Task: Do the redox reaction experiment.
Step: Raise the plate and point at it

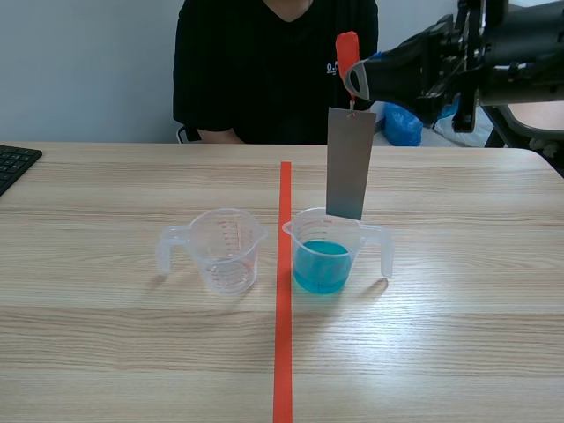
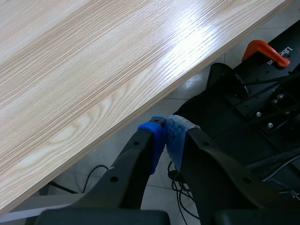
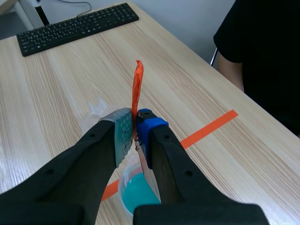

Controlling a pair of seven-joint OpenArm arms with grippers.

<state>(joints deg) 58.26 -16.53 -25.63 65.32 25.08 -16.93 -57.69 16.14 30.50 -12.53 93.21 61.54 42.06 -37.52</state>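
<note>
Metal strip (image 1: 349, 163) hangs by its orange tab (image 1: 346, 51), clenched in your right gripper (image 3: 136, 124), lower edge at the rim of the cup of blue liquid (image 1: 322, 264), while your left gripper (image 2: 168, 133) sits closed and empty beyond the table (image 2: 70, 70) edge; the dipping step seems in hand, so lower straight down inside the rim.

The long pale wood-grain table (image 1: 106, 352) is smooth with a soft sheen. The empty clear plastic measuring cup (image 1: 226, 249) and the clear plastic measuring cup of blue liquid (image 1: 308, 231) both look glossy and see-through. The flat grey rectangular metal strip (image 1: 349, 163) is dull and matt, its orange-red tab (image 1: 346, 51) looks smooth and plasticky, and the person's black top (image 1: 256, 70) is matt cloth.
</note>
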